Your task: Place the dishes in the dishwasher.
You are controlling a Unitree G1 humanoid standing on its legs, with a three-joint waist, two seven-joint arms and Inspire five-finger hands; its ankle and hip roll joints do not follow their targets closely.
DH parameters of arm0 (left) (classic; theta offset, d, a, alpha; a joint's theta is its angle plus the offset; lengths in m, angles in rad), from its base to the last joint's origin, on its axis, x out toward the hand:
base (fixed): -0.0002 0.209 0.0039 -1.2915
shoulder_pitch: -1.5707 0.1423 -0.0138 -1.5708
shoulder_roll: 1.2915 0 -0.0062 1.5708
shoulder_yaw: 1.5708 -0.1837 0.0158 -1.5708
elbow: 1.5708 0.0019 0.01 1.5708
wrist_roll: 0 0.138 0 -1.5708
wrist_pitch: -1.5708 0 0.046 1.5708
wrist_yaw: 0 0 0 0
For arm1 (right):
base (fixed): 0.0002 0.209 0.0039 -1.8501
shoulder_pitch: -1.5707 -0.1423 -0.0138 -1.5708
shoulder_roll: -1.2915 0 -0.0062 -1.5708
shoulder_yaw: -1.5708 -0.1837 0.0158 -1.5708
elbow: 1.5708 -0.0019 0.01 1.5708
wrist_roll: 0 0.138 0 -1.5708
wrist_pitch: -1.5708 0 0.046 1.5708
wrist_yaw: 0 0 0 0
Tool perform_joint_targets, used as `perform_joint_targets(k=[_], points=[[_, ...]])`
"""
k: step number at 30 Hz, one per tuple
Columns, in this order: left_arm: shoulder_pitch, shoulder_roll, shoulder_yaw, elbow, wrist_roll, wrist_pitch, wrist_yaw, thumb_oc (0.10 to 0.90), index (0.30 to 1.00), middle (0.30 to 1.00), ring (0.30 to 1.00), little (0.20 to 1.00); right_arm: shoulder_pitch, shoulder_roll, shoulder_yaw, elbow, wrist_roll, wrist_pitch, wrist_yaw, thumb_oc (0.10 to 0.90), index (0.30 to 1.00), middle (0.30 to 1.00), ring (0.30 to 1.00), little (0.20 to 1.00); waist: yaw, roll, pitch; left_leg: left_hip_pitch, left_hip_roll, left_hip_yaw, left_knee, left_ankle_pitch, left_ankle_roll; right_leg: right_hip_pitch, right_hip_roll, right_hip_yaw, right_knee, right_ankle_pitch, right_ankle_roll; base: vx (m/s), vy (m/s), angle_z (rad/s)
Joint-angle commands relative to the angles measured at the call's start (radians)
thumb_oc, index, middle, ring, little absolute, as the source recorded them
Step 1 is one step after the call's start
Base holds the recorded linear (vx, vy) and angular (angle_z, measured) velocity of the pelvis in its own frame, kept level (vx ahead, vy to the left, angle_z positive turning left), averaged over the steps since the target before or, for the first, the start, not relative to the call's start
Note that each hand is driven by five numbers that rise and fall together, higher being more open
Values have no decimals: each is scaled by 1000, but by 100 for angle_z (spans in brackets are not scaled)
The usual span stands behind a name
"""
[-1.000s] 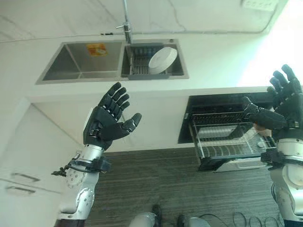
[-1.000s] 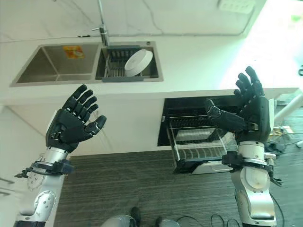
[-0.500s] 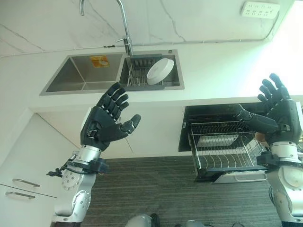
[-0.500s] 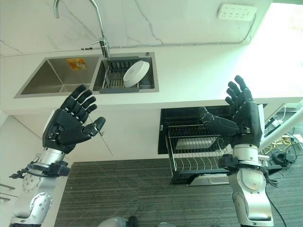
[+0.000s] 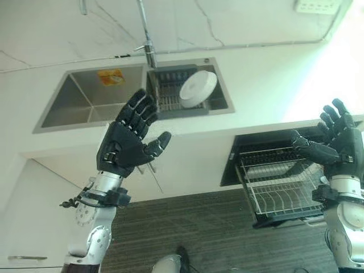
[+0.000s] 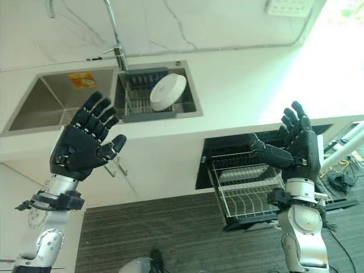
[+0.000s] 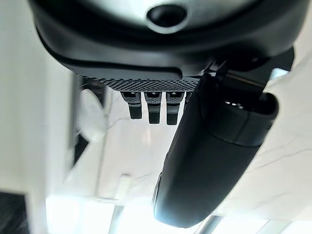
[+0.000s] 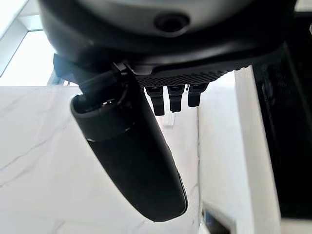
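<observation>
- Left hand (image 5: 126,145) is raised before the counter edge, palm facing inward, fingers spread, empty.
- Right hand (image 6: 296,149) is upright over the dishwasher rack (image 6: 245,193), fingers straight, empty.
- White plate (image 5: 198,88) leans in the sink's drainer basket (image 5: 170,96).

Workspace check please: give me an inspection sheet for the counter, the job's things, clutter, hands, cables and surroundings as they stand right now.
Surface: white counter with a double steel sink set in it; faucet behind the sink.
Job's things: one white plate leaning in the dark rack in the sink's right basin; dishwasher under the counter is open, its wire rack pulled out, nothing seen in it.
Clutter: an orange item in the left basin; black things and cables on the floor at right.
Hands: left hand raised below the sink, fingers spread, holding nothing; right hand raised over the wire rack, fingers spread, holding nothing.
Cables: a grey cable runs along the wall.
Surroundings: marbled wall with a socket strip; dark striped floor.
</observation>
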Motion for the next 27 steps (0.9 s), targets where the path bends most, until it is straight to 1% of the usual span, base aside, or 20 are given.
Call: perform_joint_targets(k=[1,3,4,5,6,7,8,9,10,11,12,13,14,15,17,21,22,26,27], points=[[-50,30,44,-113,-14,-102,-26,800,900,900,900,900,-81,-48,-44,-88,12,-106,-25,800,900,900,900,900,21,4,-99,7,95,-90,-28,-53,-133,-38,44,-43,-65,62,44,190,227,5],[-71,36,38,-112,-6,-99,-45,800,900,900,900,900,-93,-31,-40,-90,0,-110,-20,800,900,900,900,900,22,3,-102,14,75,-108,-28,-64,-115,-34,42,-47,-65,109,55,180,194,11],[-80,37,35,-123,-5,-98,-66,800,900,900,900,900,-95,-25,-38,-95,-7,-108,-20,800,900,900,900,900,24,4,-102,19,64,-118,-28,-68,-107,-29,44,-50,-65,144,58,207,213,18],[-79,35,38,-138,15,-103,-83,800,900,900,900,900,-93,-13,-36,-104,-24,-109,-15,800,900,900,900,900,24,10,-98,29,57,-132,-28,-72,-100,-27,52,-57,-54,197,61,190,221,17],[-70,36,45,-151,25,-105,-93,800,900,900,900,900,-86,-7,-37,-113,-28,-111,2,800,900,900,900,900,22,16,-92,38,52,-142,-28,-76,-93,-45,57,-56,4,221,65,148,190,19],[-63,36,51,-161,35,-106,-99,800,900,900,900,900,-80,-2,-37,-122,-31,-128,20,800,900,900,900,900,23,19,-86,44,47,-147,-28,-78,-89,-68,58,-57,58,234,68,119,175,21],[-58,26,53,-180,85,-103,-89,800,900,900,900,900,-87,8,-19,-130,-37,-133,27,800,900,900,900,900,26,25,-75,57,49,-147,-28,-83,-87,-124,52,-70,133,241,58,113,120,13],[-59,34,55,-180,96,-105,-84,800,900,900,900,900,-95,7,-15,-125,-23,-135,32,800,900,900,900,900,29,23,-73,59,48,-144,-28,-84,-89,-135,58,-78,117,224,51,118,64,-4],[-63,45,55,-179,102,-104,-79,800,900,900,900,900,-101,5,-11,-119,4,-127,50,800,900,900,900,900,32,20,-72,60,49,-142,-28,-82,-93,-137,71,-88,76,208,44,173,-59,-24],[-74,63,60,-168,87,-93,-70,800,900,900,900,900,-113,1,-11,-110,72,-142,50,800,900,900,900,900,27,14,-67,72,49,-138,-28,-88,-101,-126,109,-109,-61,195,29,151,-79,-28],[-76,62,60,-164,86,-93,-68,800,900,900,900,900,-114,1,-12,-108,86,-141,56,800,900,900,900,900,24,12,-63,77,47,-138,-28,-91,-101,-135,108,-108,-65,188,27,164,-192,-26],[-84,53,49,-158,88,-87,-48,800,900,900,900,900,-115,1,-9,-95,97,-156,77,800,900,900,900,900,13,-9,-58,90,32,-126,-28,-106,-105,-204,78,-77,-65,135,22,76,-163,-20],[-84,50,47,-158,87,-83,-47,800,900,900,900,900,-113,0,-9,-93,100,-161,82,800,900,900,900,900,11,-12,-60,91,31,-123,-28,-109,-105,-215,74,-69,-65,129,23,102,-195,-14],[-83,43,42,-159,93,-78,-46,800,900,900,900,900,-108,-2,-12,-93,109,-167,90,800,900,900,900,900,9,-16,-64,92,29,-120,-28,-113,-105,-230,68,-59,-65,126,25,98,-140,-2],[-72,34,34,-161,105,-77,-41,800,900,900,900,900,-95,-2,-12,-103,128,-166,101,800,900,900,900,900,-10,-21,-71,105,23,-121,-28,-132,-99,-260,69,-14,-65,162,38,145,-190,10],[-70,26,22,-157,27,-44,-39,800,900,900,900,900,-108,-9,4,-86,129,-134,119,800,900,900,900,900,-8,-23,-85,124,28,-119,-28,-149,-100,-258,78,-16,-65,126,21,158,-225,19],[-71,18,16,-154,-6,-33,-35,800,900,900,900,900,-119,-18,13,-79,141,-117,123,800,900,900,900,900,-9,-26,-94,131,33,-113,-28,-152,-103,-249,86,-10,-65,114,13,171,-236,9],[-66,10,11,-153,-25,-29,-43,800,900,900,900,900,-125,-21,16,-79,159,-100,139,800,900,900,900,900,-11,-23,-105,141,52,-98,-28,-144,-118,-232,107,0,-65,93,-7,161,-213,1],[-66,10,11,-153,-25,-29,-43,800,900,900,900,900,-125,-21,16,-79,159,-100,139,800,900,900,900,900,-11,-23,-105,141,52,-98,-28,-144,-118,-232,107,0,-65,93,-7,161,-232,-2]])
